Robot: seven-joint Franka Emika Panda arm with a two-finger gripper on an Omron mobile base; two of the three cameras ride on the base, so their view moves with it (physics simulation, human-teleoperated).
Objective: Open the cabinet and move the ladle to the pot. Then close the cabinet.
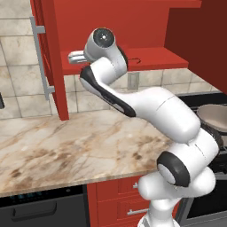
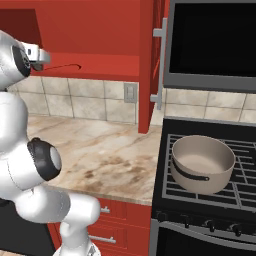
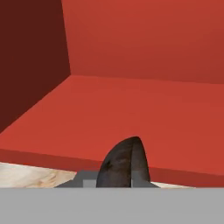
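The cabinet (image 1: 133, 26) stands open, its left door (image 1: 48, 57) swung out over the counter (image 1: 66, 142) and its right door (image 2: 150, 60) edge-on beside the stove (image 2: 210, 200). The ladle (image 2: 62, 66) is held in the gripper at the cabinet floor's front edge, its thin handle running left-right with the hook end rightward. The gripper (image 3: 124, 168) sits at that edge, fingers pinching the ladle. The pot (image 2: 202, 163) sits upright on the stove, with bare counter between.
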